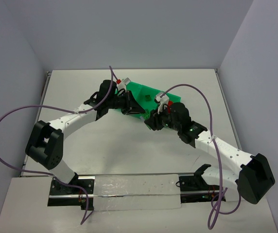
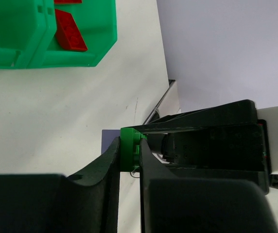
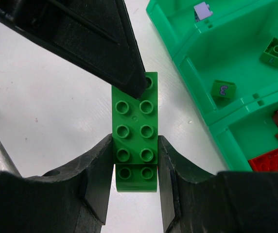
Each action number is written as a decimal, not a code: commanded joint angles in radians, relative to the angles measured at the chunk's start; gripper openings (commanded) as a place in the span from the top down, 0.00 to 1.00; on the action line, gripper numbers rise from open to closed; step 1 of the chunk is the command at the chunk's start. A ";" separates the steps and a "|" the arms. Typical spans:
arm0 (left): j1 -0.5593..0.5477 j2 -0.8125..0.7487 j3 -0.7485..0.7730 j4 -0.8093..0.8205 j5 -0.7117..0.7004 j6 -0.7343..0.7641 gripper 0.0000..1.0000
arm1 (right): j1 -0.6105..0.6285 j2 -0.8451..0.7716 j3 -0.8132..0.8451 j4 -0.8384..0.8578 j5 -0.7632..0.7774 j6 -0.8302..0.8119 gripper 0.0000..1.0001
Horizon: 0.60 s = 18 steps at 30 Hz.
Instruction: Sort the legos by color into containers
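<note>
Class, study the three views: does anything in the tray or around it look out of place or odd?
One oddity: both the left gripper and the right gripper clamp the same green lego beside the tray. The binned legos are grouped by colour.

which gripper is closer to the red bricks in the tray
Right. The right gripper, shut on the long green brick, sits just beside the tray compartment holding the red bricks. The left gripper pinches that brick's far end, further from them.
</note>
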 commanded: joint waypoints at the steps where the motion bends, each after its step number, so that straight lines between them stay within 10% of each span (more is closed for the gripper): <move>1: -0.012 0.011 0.045 0.011 -0.001 0.007 1.00 | 0.011 -0.009 0.045 0.039 0.012 -0.014 0.93; 9: 0.001 -0.010 0.031 -0.004 -0.059 -0.010 1.00 | 0.011 -0.013 0.046 0.022 0.039 -0.017 0.45; 18: 0.021 -0.029 0.005 0.056 -0.023 -0.056 1.00 | 0.011 -0.003 0.039 0.022 0.050 -0.024 0.41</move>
